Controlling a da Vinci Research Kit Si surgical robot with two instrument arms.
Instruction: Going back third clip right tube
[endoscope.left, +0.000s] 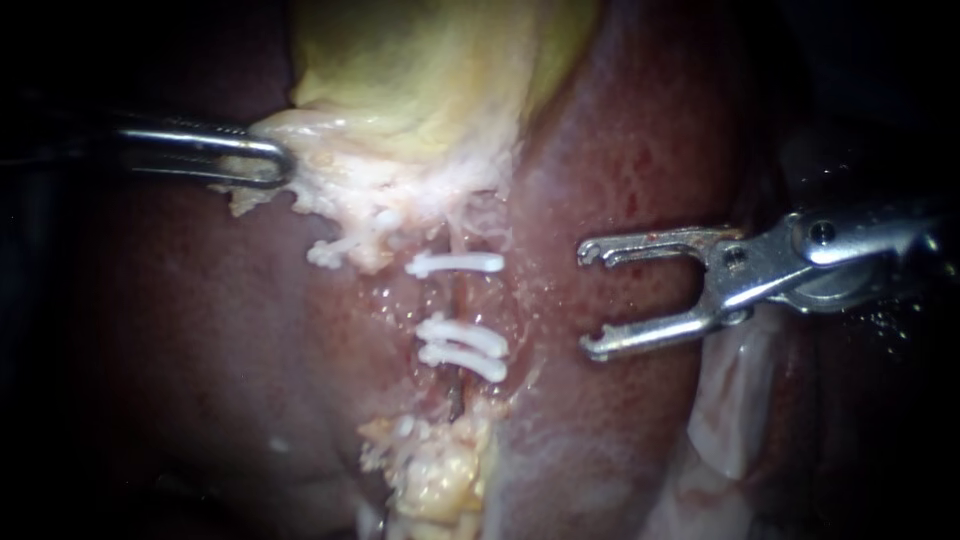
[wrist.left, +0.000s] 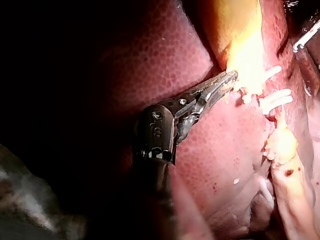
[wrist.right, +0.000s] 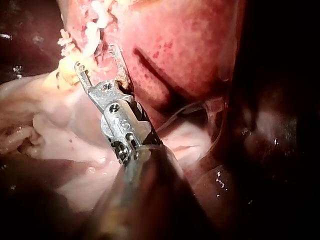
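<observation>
Where the tube (endoscope.left: 455, 398) runs down the centre of the endoscope frame, three white clips sit across it: one upper clip (endoscope.left: 455, 264), then a lower pair of clips (endoscope.left: 460, 333) lying touching each other just below. Right instrument (endoscope.left: 588, 300) comes in from the right edge; its pincer is spread wide with nothing between the two halves, tips pointing left. It is over bare liver (endoscope.left: 620, 130), apart from the clips and level with the gap between the upper clip and the pair. Left instrument (endoscope.left: 275, 162) enters from the upper left; its pincer is clamped on the whitish tissue (endoscope.left: 330, 180) fringing the lower edge of the yellow gallbladder (endoscope.left: 430, 70). Left wrist view agrees: the left instrument (wrist.left: 229, 78) is closed on that pale fringe, clips (wrist.left: 275, 98) just ahead of it. Right wrist view: the right instrument (wrist.right: 97, 57) is splayed, empty, with pale ragged tissue ahead. Yellow fatty tissue (endoscope.left: 440, 470) lies at lower centre, below the tube.
</observation>
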